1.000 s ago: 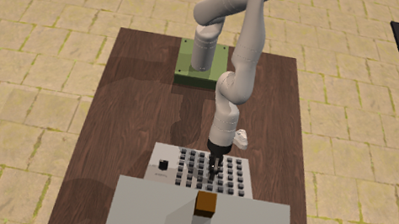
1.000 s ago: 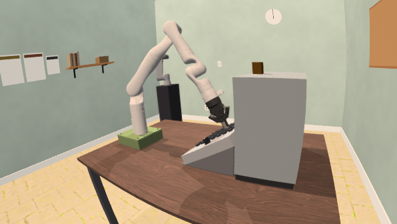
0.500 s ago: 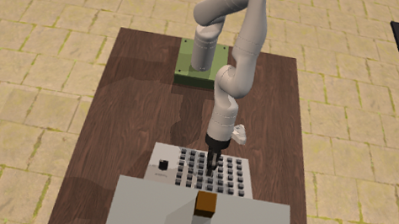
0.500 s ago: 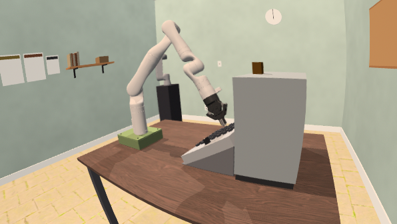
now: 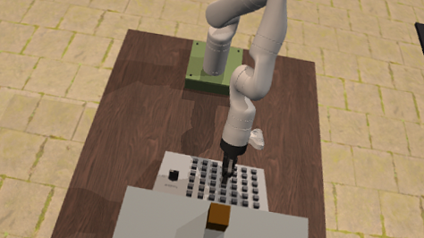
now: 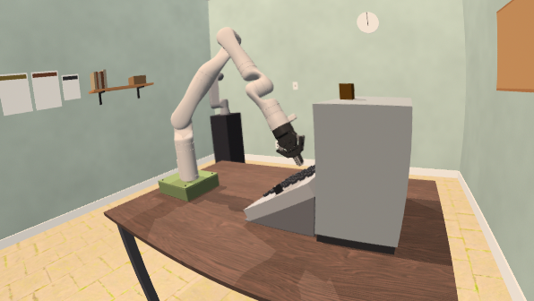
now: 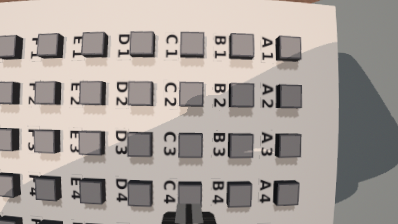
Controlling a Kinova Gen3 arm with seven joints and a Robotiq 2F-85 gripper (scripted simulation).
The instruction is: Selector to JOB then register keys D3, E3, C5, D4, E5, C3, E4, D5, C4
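One gripper [image 7: 189,216], jaws pinched shut on nothing, sits at six o'clock in the wrist view over key C4 [image 7: 190,193]. Pressing straight down, centred, should avoid neighbours; the selector [image 5: 173,174] waits at nine o'clock of the keys.

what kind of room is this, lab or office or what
Probably a small workshop or test room. A robot arm is bolted to a wooden table beside a grey machine with a sloped keypad. A wall clock and a shelf make it look office-like.
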